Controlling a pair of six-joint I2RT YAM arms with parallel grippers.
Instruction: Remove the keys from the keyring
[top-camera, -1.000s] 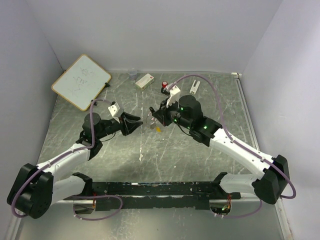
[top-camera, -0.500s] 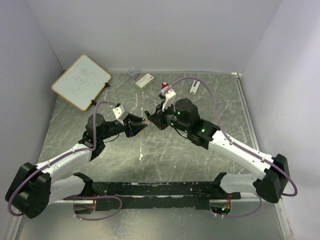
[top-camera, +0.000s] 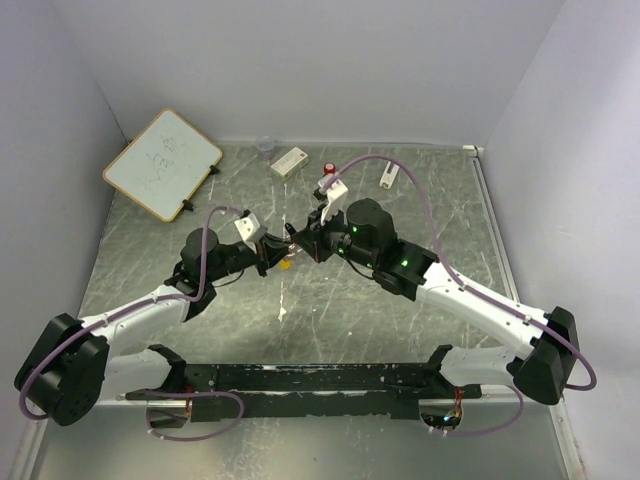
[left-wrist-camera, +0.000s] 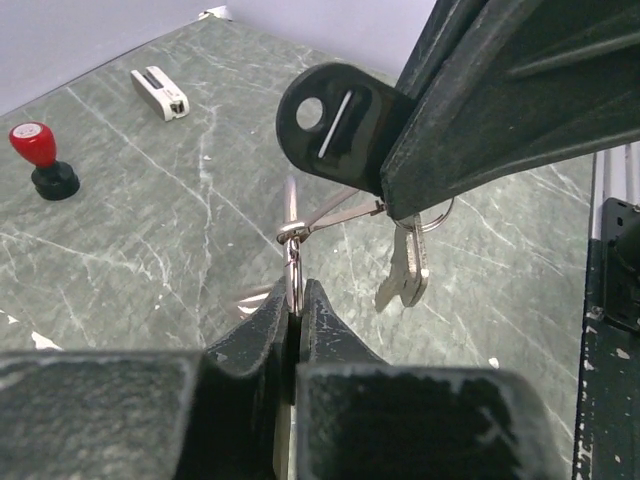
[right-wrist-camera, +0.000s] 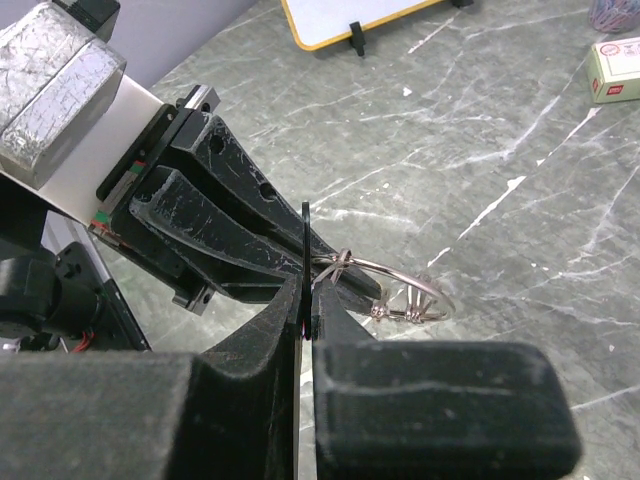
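Note:
My right gripper is shut on the flat black head of one key and holds the bunch above the table. The keyring, a thin silvery wire loop, hangs from that key. My left gripper is shut on the loop's edge, its fingertips just under the ring. Plain silvery keys dangle from the ring between the two grippers. A bit of yellow shows below the bunch in the top view. In the right wrist view my gripper pinches the black head edge-on.
A whiteboard leans at the back left. A small box, a red-topped black knob, a white clip-like piece and a small clear cup stand along the back. Walls close in three sides.
My left gripper has moved right to the bunch and gone from open to shut on the keyring. My right gripper has shifted a little left with the keys.

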